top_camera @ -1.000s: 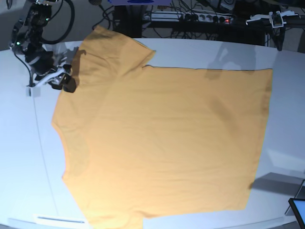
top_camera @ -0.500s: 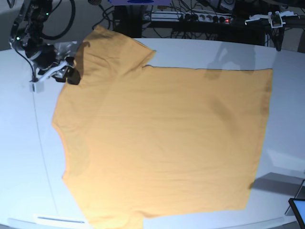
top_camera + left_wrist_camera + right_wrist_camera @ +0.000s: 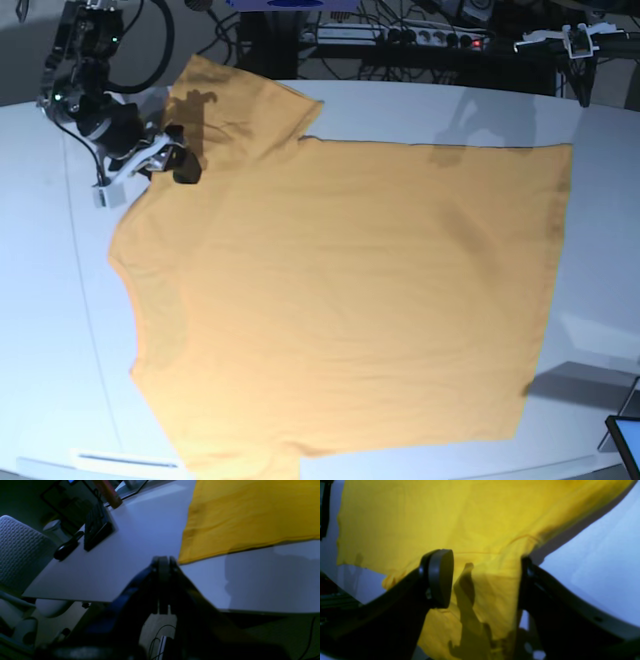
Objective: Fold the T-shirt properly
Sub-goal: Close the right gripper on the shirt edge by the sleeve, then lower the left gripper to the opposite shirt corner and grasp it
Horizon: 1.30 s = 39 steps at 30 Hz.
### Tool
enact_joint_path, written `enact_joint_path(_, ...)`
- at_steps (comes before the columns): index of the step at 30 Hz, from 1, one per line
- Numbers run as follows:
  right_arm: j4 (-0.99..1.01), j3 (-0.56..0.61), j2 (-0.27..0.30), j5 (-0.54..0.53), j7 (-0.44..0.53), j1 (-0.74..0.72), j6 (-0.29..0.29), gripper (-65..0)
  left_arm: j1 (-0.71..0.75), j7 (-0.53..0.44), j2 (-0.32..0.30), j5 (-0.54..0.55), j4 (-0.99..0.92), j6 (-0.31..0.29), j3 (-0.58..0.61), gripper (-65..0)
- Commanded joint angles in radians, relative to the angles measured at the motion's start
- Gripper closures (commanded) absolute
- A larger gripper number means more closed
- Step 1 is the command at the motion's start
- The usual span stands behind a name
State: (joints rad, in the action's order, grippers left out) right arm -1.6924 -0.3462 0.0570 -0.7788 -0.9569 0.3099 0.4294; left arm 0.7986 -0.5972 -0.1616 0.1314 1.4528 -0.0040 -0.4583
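T-shirt (image 3: 340, 290) spread flat on white table (image 3: 60, 330), collar end toward base view's left, hem toward right. Right gripper (image 3: 172, 160) over sleeve area at shirt's upper left corner; jaws apart, fabric visible between fingers (image 3: 440, 577), nothing clamped. Left gripper (image 3: 163, 562) jaws together, empty, above table edge just beside shirt's hem corner.

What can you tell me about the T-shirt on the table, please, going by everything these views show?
The T-shirt is a plain orange-yellow short-sleeved one of thin, soft-looking cloth. It lies spread flat and unfolded on the white table, collar end toward the base view's left and straight hem to its right, with faint creases. The right gripper, jaws apart, sits over the far sleeve's edge; whether it touches the cloth is unclear. The left gripper is shut near the hem corner.
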Motion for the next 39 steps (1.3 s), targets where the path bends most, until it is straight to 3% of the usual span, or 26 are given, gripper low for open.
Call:
enact_joint_path(1,-0.008,-0.003,0.008,0.012,-0.007,-0.002,-0.004,-34.0,0.012,-0.025,-0.011,0.009,0.01,0.008,-0.007,0.0)
enact_joint_path(4,-0.008,-0.001,0.008,0.012,-0.007,-0.004,-0.004,-32.5,0.012,-0.025,-0.011,0.009,0.01,0.008,-0.007,0.0)
enact_joint_path(11,-0.008,0.0,0.008,0.012,-0.007,-0.01,-0.004,0.0,0.012,-0.023,-0.01,0.009,0.007,0.008,-0.007,0.0)
enact_joint_path(16,-0.008,0.002,0.008,0.012,-0.007,-0.01,-0.004,-0.1,0.011,0.026,-0.01,0.021,-0.01,0.008,-0.007,0.0)
enact_joint_path(19,-0.008,0.002,0.008,0.014,-0.01,-0.01,-0.004,-0.1,0.009,0.124,-0.017,0.147,-0.008,-0.012,-0.009,-1.7)
enact_joint_path(21,-0.008,0.002,0.008,0.014,-0.012,-0.01,-0.004,-0.1,-0.008,0.174,-0.039,0.258,-0.008,-0.081,-0.013,-6.9)
enact_joint_path(26,-0.008,0.002,0.008,0.014,-0.012,-0.007,-0.004,-0.1,-0.023,0.354,-0.118,0.469,-0.008,-0.242,-0.017,-28.4)
enact_joint_path(29,-0.008,0.002,0.008,0.014,-0.014,-0.004,-0.004,-0.1,-0.023,0.403,-0.16,0.537,-0.008,-0.262,-0.017,-38.3)
enact_joint_path(35,-0.008,0.002,0.008,0.014,-0.014,-0.002,-0.004,-0.1,-0.041,0.507,-0.224,0.669,-0.019,-0.27,-0.017,-39.5)
enact_joint_path(39,-0.008,0.003,0.008,0.014,-0.014,-0.002,-0.004,-0.1,-0.095,0.606,-0.258,0.703,-0.027,-0.402,-0.017,-39.6)
